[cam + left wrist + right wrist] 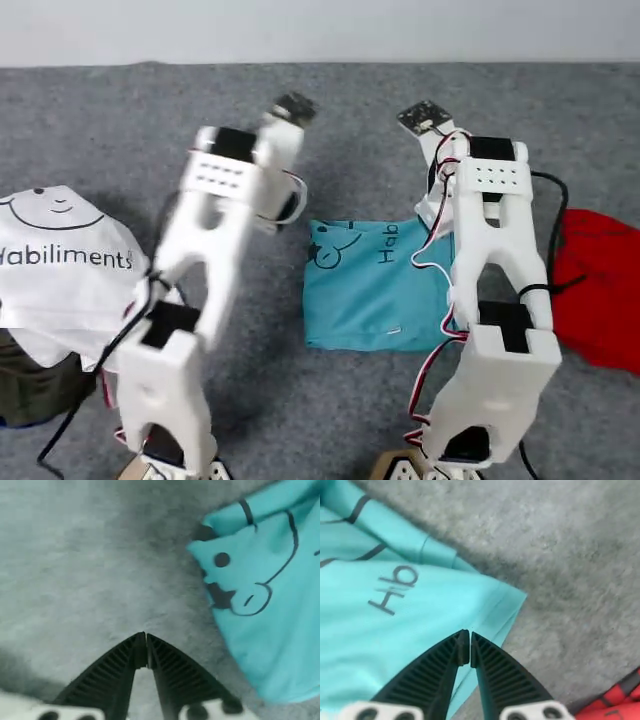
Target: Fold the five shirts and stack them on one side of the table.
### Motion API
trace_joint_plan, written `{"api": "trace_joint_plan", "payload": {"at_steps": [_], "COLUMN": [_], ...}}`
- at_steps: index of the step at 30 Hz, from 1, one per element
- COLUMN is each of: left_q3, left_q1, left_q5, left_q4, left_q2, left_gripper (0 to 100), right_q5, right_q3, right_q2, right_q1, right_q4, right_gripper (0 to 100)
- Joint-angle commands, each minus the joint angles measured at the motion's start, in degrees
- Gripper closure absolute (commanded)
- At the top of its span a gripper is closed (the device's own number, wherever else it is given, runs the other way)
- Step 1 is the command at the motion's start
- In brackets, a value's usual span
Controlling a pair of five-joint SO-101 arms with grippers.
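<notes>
The left tool (146, 650) has its black ribbed jaws pressed together with nothing between them. It hangs over the bare grey desk (75, 555), and the teal shirt (265, 595), printed with a line-drawn face, lies just beside the tips. The right tool (469, 647) is likewise closed and empty. Its tips are above the teal shirt's hemmed corner, though I cannot tell whether they touch it, and an edge of the red shirt (615, 705) lies nearby. From the high view, the teal shirt is folded into a rectangle at the desk's centre, with the left arm beside its 10 o'clock corner and the right arm over its 2 o'clock corner. The red shirt lies at 3 o'clock from it. A white shirt (60, 265) lies at 9 o'clock, draped over a dark cloth (30, 385).
</notes>
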Motion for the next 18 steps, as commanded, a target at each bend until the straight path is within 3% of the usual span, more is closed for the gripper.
{"api": "trace_joint_plan", "payload": {"at_steps": [1,8,18], "left_q3": [-5.49,-17.98,-33.27], "left_q1": [4.48,8.79,8.09], "left_q5": [-0.18,-0.09,0.00], "left_q4": [-1.14,-1.14,-1.05], "left_q2": [3.78,13.01,30.42], "left_gripper": [100,100,100], "right_q5": [-2.81,-3.34,-3.34], "right_q3": [-2.11,-2.11,-2.20], "right_q2": [-1.01,5.58,7.78], "right_q1": [-0.40,0.04,0.13], "right_q4": [0.48,-2.51,-5.49], "right_gripper": [98.9,98.9,98.9]}}
